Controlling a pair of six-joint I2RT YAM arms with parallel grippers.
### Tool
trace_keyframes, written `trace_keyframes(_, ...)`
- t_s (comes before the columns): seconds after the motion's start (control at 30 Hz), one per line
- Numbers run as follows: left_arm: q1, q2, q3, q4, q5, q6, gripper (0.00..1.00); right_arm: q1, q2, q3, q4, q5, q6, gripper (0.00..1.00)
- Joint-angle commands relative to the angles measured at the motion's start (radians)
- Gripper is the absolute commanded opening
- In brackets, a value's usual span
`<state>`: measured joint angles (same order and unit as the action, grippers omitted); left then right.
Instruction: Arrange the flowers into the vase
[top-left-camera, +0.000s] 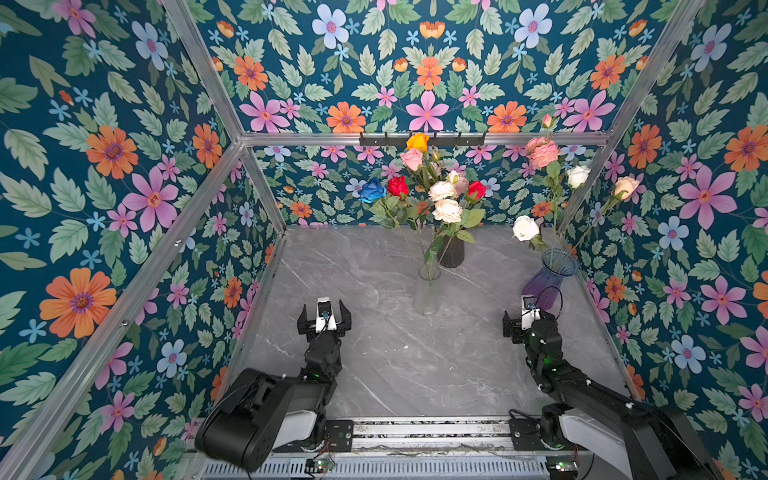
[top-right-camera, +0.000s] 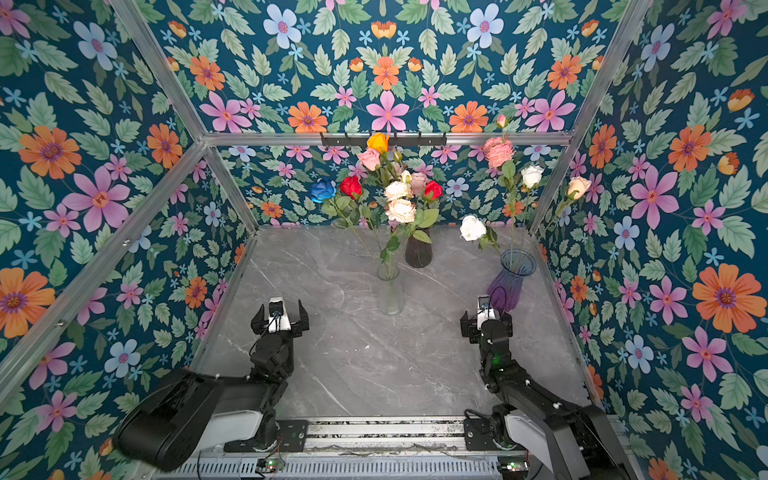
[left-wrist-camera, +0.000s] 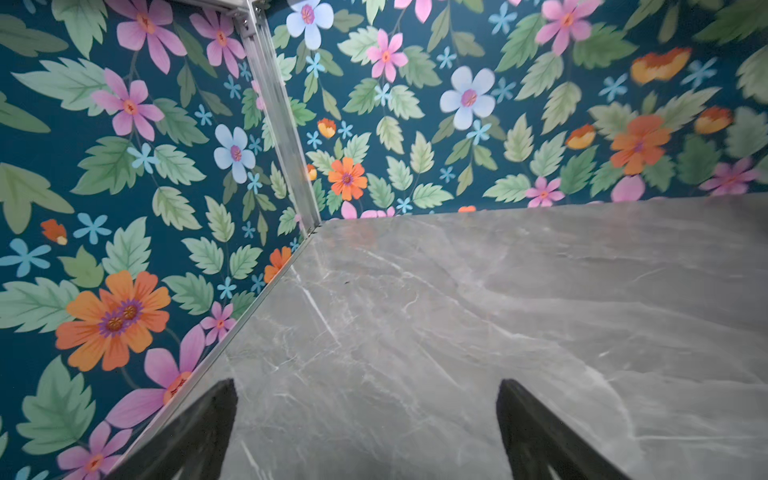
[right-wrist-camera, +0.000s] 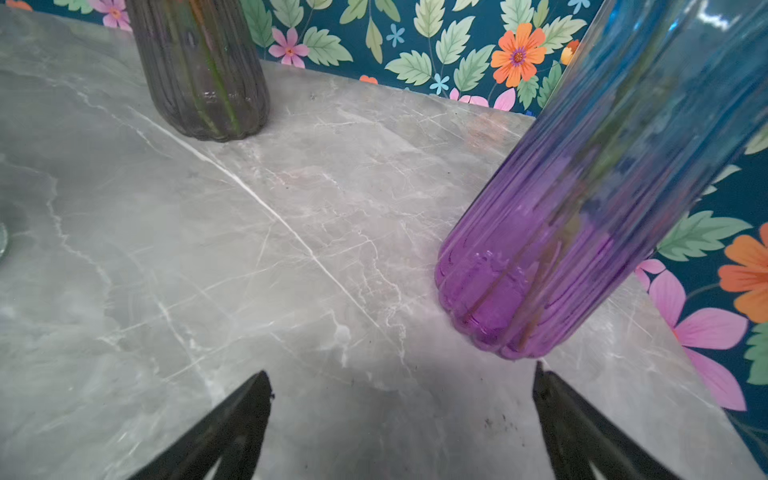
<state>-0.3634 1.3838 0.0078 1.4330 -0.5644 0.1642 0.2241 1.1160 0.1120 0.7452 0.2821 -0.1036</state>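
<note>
Left hand (left-wrist-camera: 366, 384) gapes wide and empty over the counter (left-wrist-camera: 457, 311); right hand (right-wrist-camera: 402, 374) is wide too, gripping nothing, one fingertip just beside the purple vase (right-wrist-camera: 540, 257). Flowers (top-left-camera: 440, 195) stand bunched in the clear vase (top-left-camera: 428, 297) and black vase (top-left-camera: 451, 251) mid-counter, with more in the purple one.

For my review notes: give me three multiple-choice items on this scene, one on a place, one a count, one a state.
1. The purple-blue vase stands: A) by the right wall B) by the left wall C) in the middle.
2. Vases on the table: A) two B) three C) four.
3. The right gripper is: A) shut on a stem B) open, empty C) shut on a vase.
1A, beside the right wall; 2B, clear vase, dark vase, purple-blue vase; 3B, jaws apart, nothing between.
</note>
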Motion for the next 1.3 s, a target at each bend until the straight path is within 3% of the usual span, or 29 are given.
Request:
trace_keyframes(0.0, 0.021, 0.094, 0.006, 0.229, 0.003, 0.031, 1.0, -0.008, 0.128, 0.01, 0.341, -0.056, -0.032, 0.99)
trace_keyframes(0.17, 0.131, 0.189, 0.045, 0.247, 0.079, -0.06, 1.0, -0.01, 0.319, 0.007, 0.559, 0.016, -0.037, 0.99)
trace_keyframes(0.4, 0.247, 0.219, 0.06, 0.236, 0.235, -0.145, 1.0, -0.132, 0.333, 0.024, 0.493, -0.13, 0.067, 0.99)
trace_keyframes(0.47, 0.3, 0.275, 0.095, 0.229, 0.302, -0.176, 1.0, -0.149, 0.367, 0.077, 0.461, -0.091, 0.085, 0.99)
trace_keyframes(0.5, 0.306, 0.279, 0.11, 0.222, 0.301, -0.176, 1.0, -0.149, 0.335, 0.112, 0.341, -0.099, 0.101, 0.99)
trace_keyframes(0.53, 0.311, 0.235, 0.13, 0.1, 0.298, -0.199, 1.0, -0.175, 0.308, 0.136, 0.237, -0.148, 0.12, 0.99)
trace_keyframes(0.57, 0.313, 0.215, 0.167, -0.008, 0.285, -0.21, 1.0, -0.186, 0.326, 0.143, 0.257, -0.155, 0.119, 0.99)
trace_keyframes(0.7, 0.311, 0.23, 0.24, -0.114, 0.305, -0.186, 1.0, -0.186, 0.326, 0.158, 0.221, -0.154, 0.127, 0.99)
trace_keyframes(1.27, 0.311, 0.238, 0.262, -0.138, 0.304, -0.183, 1.0, -0.207, 0.323, 0.18, 0.175, -0.184, 0.14, 0.99)
